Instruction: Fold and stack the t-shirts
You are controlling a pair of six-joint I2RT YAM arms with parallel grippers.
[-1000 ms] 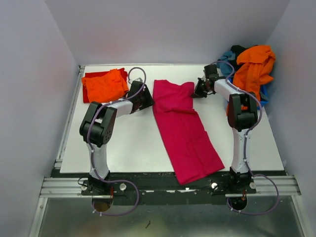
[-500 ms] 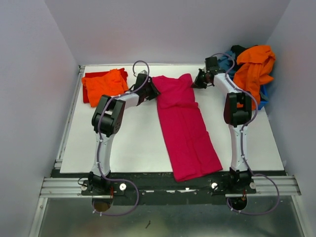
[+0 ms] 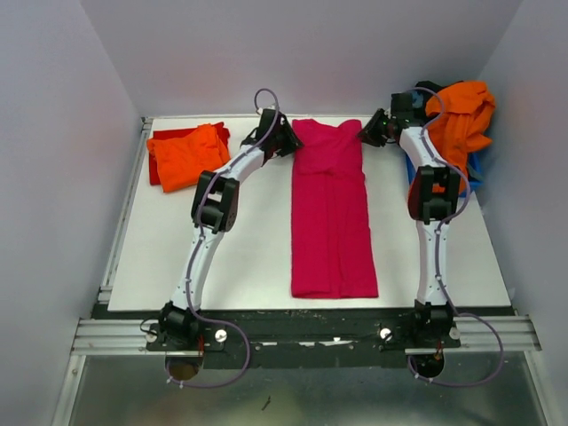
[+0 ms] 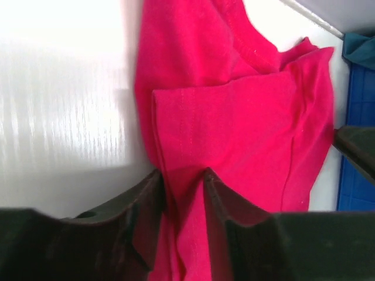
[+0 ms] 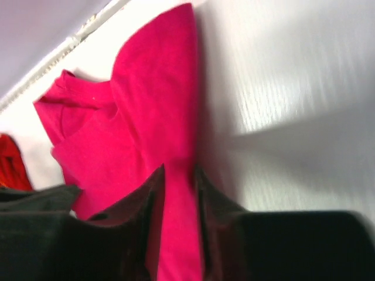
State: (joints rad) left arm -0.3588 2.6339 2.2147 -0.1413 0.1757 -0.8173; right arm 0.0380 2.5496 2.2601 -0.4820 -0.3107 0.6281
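Note:
A magenta-pink t-shirt [image 3: 332, 211], folded into a long narrow strip, lies down the middle of the table, its collar end at the far edge. My left gripper [image 3: 286, 142] is opening on its far left corner; the cloth [image 4: 234, 123] runs between the fingers in the left wrist view. My right gripper [image 3: 368, 135] is opening on its far right corner, with cloth [image 5: 146, 129] between the fingers in the right wrist view. A folded orange t-shirt [image 3: 188, 155] lies on a red one [image 3: 158, 163] at the far left. Orange [image 3: 457, 120], teal-blue and black tees are piled at the far right.
A small blue plastic bin [image 3: 477, 173] under the pile stands against the right wall; its blue edge [image 4: 355, 146] shows in the left wrist view. White walls close in the table on three sides. The arm bases sit on a rail at the near edge.
Both grippers have moved toward the far edge, dragging the magenta-pink t-shirt with them. The shirt has swung from a slant to lie straight, and its near end has left the front edge.

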